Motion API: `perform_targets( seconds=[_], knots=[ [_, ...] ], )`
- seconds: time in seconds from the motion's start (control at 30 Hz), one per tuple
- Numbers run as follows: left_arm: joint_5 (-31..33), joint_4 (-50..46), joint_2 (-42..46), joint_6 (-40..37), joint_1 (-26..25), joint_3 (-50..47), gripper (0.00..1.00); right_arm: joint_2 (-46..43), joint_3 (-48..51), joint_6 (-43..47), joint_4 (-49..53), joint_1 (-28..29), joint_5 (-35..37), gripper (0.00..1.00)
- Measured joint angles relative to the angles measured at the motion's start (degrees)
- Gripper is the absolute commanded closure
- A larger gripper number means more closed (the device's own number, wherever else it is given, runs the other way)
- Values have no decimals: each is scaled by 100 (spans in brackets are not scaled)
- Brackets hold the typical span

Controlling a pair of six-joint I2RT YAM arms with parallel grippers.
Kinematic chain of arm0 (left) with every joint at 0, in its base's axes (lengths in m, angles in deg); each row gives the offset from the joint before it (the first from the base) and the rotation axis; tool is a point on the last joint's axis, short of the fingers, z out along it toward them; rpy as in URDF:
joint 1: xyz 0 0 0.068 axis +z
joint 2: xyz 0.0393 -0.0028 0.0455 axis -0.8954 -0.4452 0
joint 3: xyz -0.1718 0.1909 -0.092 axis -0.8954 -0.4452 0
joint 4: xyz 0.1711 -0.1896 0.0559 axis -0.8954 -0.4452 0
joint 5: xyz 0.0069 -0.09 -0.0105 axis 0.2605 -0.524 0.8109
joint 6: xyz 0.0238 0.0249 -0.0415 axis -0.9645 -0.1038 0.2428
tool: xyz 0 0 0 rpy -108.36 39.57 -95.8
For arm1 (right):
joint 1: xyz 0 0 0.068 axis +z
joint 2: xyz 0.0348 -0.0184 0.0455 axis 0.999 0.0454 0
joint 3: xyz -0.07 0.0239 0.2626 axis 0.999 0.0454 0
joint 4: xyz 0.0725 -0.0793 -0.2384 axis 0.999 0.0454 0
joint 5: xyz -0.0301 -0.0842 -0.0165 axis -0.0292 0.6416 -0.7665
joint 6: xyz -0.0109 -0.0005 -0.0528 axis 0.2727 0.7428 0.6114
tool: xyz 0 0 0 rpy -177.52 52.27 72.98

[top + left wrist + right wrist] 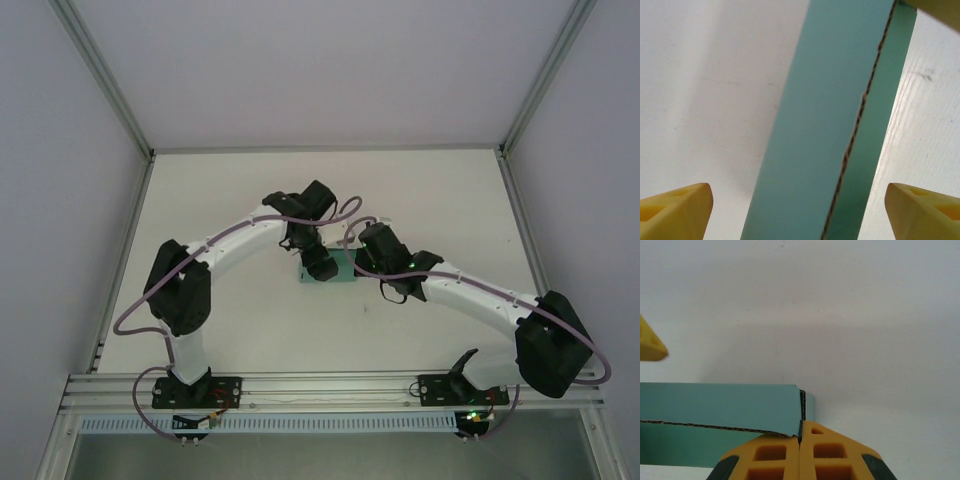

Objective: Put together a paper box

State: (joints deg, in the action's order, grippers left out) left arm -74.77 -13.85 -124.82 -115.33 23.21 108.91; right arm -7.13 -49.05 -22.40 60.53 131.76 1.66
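The paper box (343, 268) is a small teal card box lying on the white table between the two arms. In the left wrist view the paper box (820, 130) runs as a long teal panel with a torn-looking corrugated seam. My left gripper (797, 200) stands open astride it, both yellow fingertips (680, 207) well apart from the card. My left gripper (318, 262) hangs over the box's left part. My right gripper (800, 432) is shut, pinching the thin end wall at the corner of the paper box (720, 405). My right gripper (368, 262) sits at the box's right end.
The white table (230, 200) stretches bare behind and to both sides, fenced by aluminium rails (120, 260). A left fingertip (650, 342) shows at the left of the right wrist view. A right finger (940, 12) crosses the top right corner of the left wrist view.
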Motion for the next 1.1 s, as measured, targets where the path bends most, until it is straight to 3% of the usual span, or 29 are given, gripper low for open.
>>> perform_targets(
  seconds=[0.13,0.3,0.4,0.53,0.97,1.1],
  knots=[
    [358,302,560,382,7,-321,10,74,-109,-52,140,0,26,100],
    [861,553,1152,1191,125,-684,20,122,-223,-50,326,11,70,100],
    [1095,595,1414,1681,192,-929,31,173,-319,-48,446,66,118,100],
    [1215,610,1628,2197,199,-1180,52,286,-501,-46,634,166,184,100],
    [1322,815,1692,2603,199,-1526,71,363,-638,-46,848,280,330,100],
    [1270,848,1622,2667,199,-1526,86,398,-684,-46,892,328,376,100]
  ],
)
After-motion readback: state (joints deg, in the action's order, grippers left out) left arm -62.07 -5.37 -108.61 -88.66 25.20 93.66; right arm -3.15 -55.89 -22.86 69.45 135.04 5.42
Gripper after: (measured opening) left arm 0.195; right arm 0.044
